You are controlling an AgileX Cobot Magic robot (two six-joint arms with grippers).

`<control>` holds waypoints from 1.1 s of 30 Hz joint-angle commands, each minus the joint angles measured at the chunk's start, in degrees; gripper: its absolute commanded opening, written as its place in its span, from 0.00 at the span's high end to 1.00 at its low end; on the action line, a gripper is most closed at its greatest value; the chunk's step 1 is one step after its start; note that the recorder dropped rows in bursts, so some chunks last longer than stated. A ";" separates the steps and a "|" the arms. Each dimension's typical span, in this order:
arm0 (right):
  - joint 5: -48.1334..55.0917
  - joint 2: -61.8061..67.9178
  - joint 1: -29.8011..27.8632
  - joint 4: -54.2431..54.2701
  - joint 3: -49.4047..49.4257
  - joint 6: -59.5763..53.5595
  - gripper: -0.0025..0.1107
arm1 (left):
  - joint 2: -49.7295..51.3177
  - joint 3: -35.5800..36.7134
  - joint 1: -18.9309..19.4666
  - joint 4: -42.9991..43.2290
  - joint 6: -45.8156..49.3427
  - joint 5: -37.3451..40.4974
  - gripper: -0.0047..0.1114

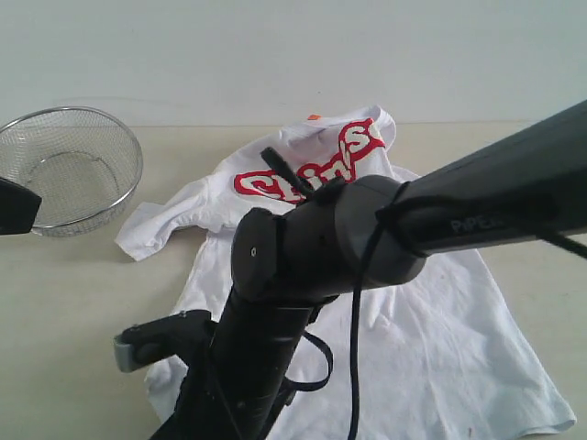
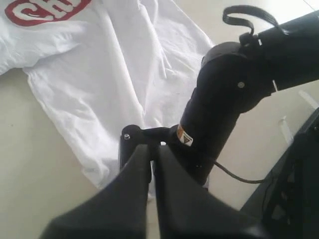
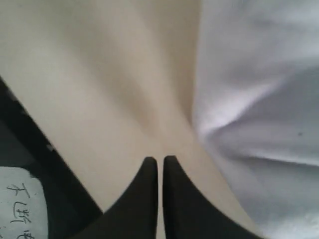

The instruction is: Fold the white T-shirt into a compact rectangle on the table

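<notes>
While both pincers are shut and empty, entries are listed from the table's left edge.

- Wire basket (image 1: 105, 192): set toward the far left corner, right beside the shirt's sleeve.
- Left pincer (image 2: 152, 149): closed, held high over the table (image 1: 64, 312), off to the left of the shirt.
- White T-shirt (image 1: 440, 339): spread mid-table, its long axis laid from the far edge (lettering) to the near edge (hem).
- Right pincer (image 3: 160, 162): closed, held over bare table just beside the shirt's side edge. It is judged the nearer, and the cloth is best approached from that edge.
</notes>
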 commanded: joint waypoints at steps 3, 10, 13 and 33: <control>-4.44 -7.22 -0.75 -0.33 -0.05 -1.46 0.98 | -0.17 0.24 -0.11 -0.66 0.32 -0.19 0.92; -15.29 -5.20 -2.15 -5.39 -0.16 -0.24 0.98 | 0.01 0.24 -0.11 -0.79 0.32 1.65 0.92; -16.18 -4.57 -3.79 -5.54 -0.16 0.70 0.98 | 1.08 0.63 -0.11 2.21 -0.07 3.69 0.92; -12.41 -9.14 -5.80 -5.53 -0.05 0.80 0.98 | 36.41 9.40 -0.11 5.69 -4.47 -10.91 0.92</control>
